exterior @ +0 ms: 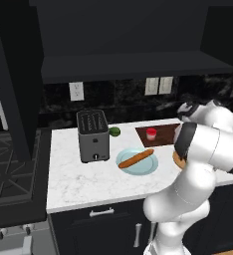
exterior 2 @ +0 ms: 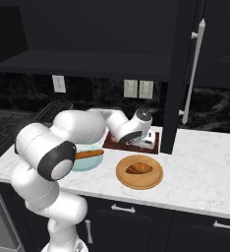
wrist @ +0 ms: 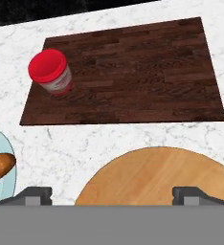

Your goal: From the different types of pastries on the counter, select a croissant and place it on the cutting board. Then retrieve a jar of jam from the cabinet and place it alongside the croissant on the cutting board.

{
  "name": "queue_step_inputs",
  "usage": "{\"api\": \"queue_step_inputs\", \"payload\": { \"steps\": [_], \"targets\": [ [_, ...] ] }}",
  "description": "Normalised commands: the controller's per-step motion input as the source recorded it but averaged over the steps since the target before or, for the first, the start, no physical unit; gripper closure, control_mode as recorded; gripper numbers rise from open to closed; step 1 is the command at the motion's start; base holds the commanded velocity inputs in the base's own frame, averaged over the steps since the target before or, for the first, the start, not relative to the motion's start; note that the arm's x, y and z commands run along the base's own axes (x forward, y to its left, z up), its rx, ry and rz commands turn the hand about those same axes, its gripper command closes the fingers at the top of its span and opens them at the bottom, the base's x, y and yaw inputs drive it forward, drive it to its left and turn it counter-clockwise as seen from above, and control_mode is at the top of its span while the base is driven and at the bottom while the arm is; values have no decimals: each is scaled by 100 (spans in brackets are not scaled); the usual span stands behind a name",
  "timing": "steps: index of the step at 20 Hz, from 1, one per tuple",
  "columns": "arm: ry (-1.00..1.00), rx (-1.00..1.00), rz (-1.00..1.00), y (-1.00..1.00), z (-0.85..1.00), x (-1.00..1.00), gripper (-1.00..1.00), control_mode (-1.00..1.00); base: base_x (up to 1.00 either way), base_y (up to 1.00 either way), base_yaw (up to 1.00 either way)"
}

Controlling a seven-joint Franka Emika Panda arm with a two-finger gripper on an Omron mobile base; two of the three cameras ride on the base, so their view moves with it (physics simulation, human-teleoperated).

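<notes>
Red cylindrical jar of jam (wrist: 50,72) stands on the wood-grained rectangular cutting board (wrist: 133,72).

I am seeing most of the cutting board (wrist: 147,72) lying bare beyond the jar of jam (wrist: 50,72) standing near its left end, while the round wooden plate (wrist: 152,179) is sitting just beneath my claw (wrist: 114,194).

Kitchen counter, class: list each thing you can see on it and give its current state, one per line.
jar of jam: upright on the cutting board, lid on.
croissant: lying on the round wooden plate.
baguette: lying on the blue plate.
toaster: slots empty.
gripper: open, holding nothing.
</notes>
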Motion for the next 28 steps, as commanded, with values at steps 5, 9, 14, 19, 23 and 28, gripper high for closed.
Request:
{"api": "queue_step_inputs", "payload": {
  "steps": [5, 9, 14, 19, 23, 28],
  "targets": [
    [-3, -5, -6, -14, -23, -73, -100, -100, 0, 0, 0],
    [2, -3, -5, 2, -11, -13, -100, -100, 0, 0, 0],
    [4, 0, -14, -6, -8, -25, -100, -100, 0, 0, 0],
    [8, 1, -24, -13, 0, -35, -100, -100, 0, 0, 0],
    [0, 0, -1, 19, -1, -2, -100, -100, 0, 0, 0],
    [11, -8, -9, 12, -33, 39, -100, -100, 0, 0, 0]
  ]
}}
